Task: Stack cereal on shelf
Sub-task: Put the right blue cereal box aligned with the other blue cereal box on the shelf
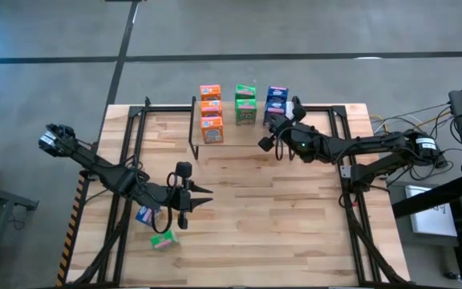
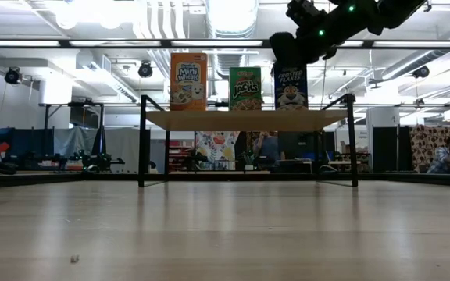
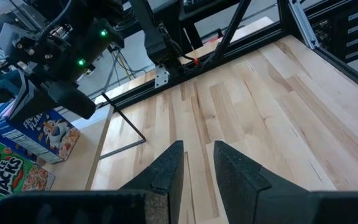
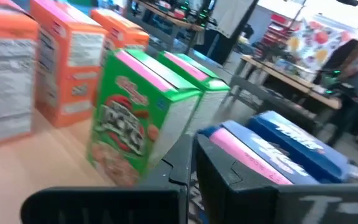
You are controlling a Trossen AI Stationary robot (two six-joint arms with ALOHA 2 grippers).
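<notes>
Orange boxes point(image 1: 211, 112): three in a row on the shelf point(image 2: 209, 119), at its left end. Green boxes point(image 1: 245, 104): two, mid-shelf, just beside the orange row. Blue boxes point(image 1: 277, 100): two, on the other side of the green, toward the shelf's right end. All upright, printed fronts facing out over the desk point(image 1: 295, 225).

Two more are off the shelf. A loose blue box point(image 1: 145, 214) and a loose green box point(image 1: 164, 239) stand upright on the desk, well apart from the shelf and near each other. The blue one is partly under the left arm.

Right gripper point(image 1: 281, 122) is at the shelf, over its right end just above the blue boxes. In the low view it hangs over the top edge of the front blue box. Its fingers point(image 4: 229, 174) are pressed together with nothing between them. Whether they touch the box can't be told.

Left gripper point(image 1: 205, 197) is well clear of the shelf, over bare desk beside the two loose boxes. It points across the desk toward the right arm's side. Its fingers point(image 3: 166, 177) stand a narrow gap apart and hold nothing.
</notes>
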